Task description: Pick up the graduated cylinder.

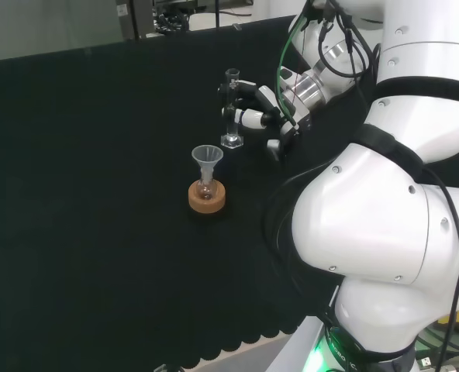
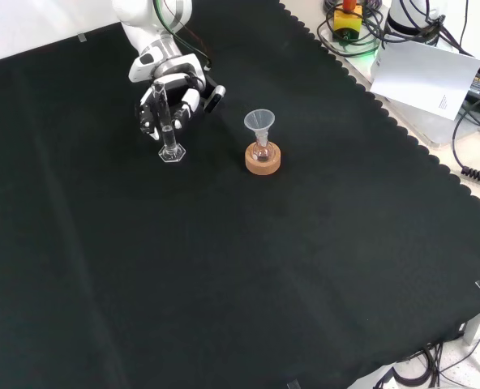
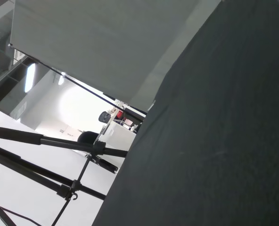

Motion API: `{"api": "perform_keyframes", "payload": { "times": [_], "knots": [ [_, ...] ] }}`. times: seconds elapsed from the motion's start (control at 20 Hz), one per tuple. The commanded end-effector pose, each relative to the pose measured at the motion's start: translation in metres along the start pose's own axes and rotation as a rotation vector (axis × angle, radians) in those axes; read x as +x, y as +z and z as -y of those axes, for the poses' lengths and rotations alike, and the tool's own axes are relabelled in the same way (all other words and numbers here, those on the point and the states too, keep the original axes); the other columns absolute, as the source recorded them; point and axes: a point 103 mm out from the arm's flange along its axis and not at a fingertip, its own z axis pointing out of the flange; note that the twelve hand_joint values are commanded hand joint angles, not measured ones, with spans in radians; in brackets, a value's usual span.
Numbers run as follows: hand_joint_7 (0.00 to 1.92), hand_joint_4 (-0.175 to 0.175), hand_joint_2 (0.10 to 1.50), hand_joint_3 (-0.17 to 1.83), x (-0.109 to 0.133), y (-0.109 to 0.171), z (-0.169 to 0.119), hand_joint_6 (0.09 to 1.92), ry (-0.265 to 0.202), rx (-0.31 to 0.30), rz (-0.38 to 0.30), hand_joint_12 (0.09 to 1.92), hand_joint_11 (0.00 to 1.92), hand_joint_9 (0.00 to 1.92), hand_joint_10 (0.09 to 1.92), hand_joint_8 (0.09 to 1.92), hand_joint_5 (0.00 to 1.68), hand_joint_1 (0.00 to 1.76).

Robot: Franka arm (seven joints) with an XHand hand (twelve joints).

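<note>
a slim clear graduated cylinder (image 2: 169,130) with a hexagonal foot stands upright on the black cloth (image 2: 224,267) in the upper left of the front view, the hand (image 2: 175,96) curling its fingers around its upper half.

Surface (image 2: 224,275): black cloth, matt, faintly creased, scalloped along its edge. Graduated cylinder (image 1: 231,108), funnel (image 2: 260,123) and small flask (image 2: 262,151): clear, glass or plastic, smooth, catching small highlights; the ring stand (image 1: 206,197) under the flask is cork, tan, dull and grainy. Hand (image 2: 175,93): glossy white hard shells with black parts between; arm links (image 1: 369,225) smooth glossy white plastic.
</note>
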Motion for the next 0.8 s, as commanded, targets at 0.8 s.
{"api": "perform_keyframes", "payload": {
  "times": [0.8],
  "knots": [
    [0.95, -0.064, 1.19, 0.0, 0.014, -0.021, -0.004, 1.2, 0.025, -0.031, 0.216, 0.86, 1.17, 1.27, 0.17, 0.6, 0.85, 1.07]
  ]
}}
